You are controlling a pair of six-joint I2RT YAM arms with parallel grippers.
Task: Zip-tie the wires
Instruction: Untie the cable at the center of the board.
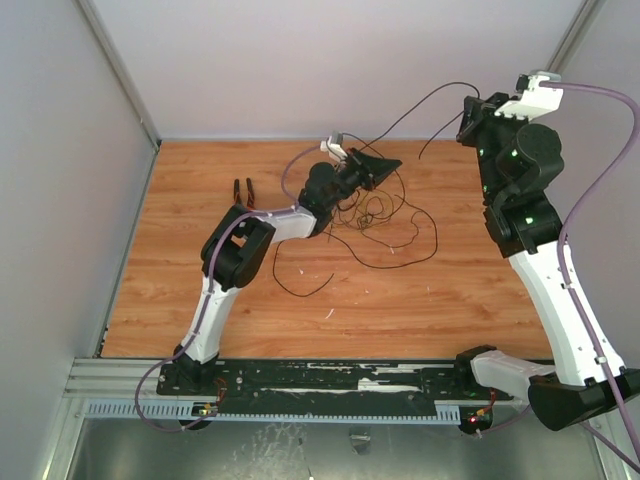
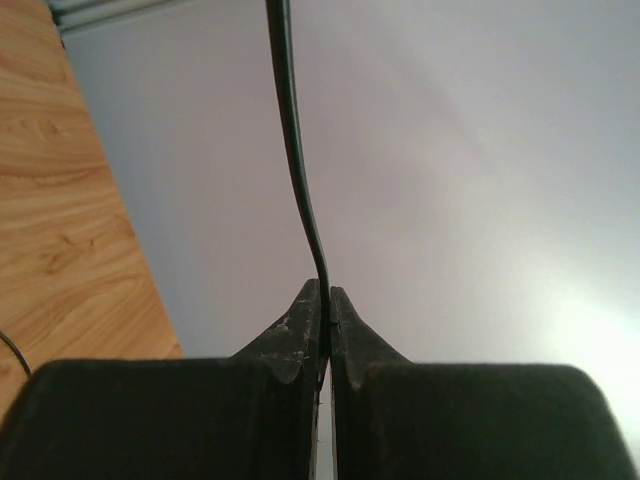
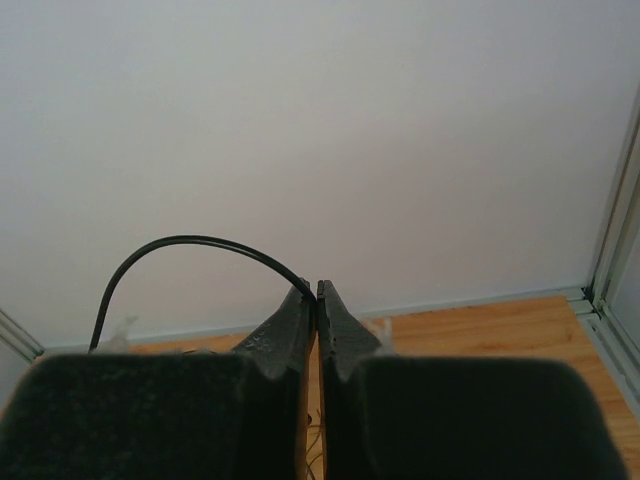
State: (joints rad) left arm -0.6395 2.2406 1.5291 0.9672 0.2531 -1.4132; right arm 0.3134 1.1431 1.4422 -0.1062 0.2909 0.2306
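Note:
The wires [image 1: 378, 218] lie in loose thin dark loops on the wooden table behind centre. My left gripper [image 1: 388, 160] hovers over the far side of the pile. In the left wrist view it [image 2: 327, 292] is shut on a black strand [image 2: 300, 170] that runs up out of frame. In the top view one strand [image 1: 430, 95] arcs up from it to my raised right gripper [image 1: 468, 108]. In the right wrist view that gripper [image 3: 315, 288] is shut on the strand [image 3: 190, 240], which curves off left. I cannot pick out the zip tie in any view.
Pliers [image 1: 243, 190] with dark handles lie on the table at the back left, beside the left arm's elbow. A short free strand end [image 1: 438, 137] hangs below the right gripper. Grey walls close in the back and both sides.

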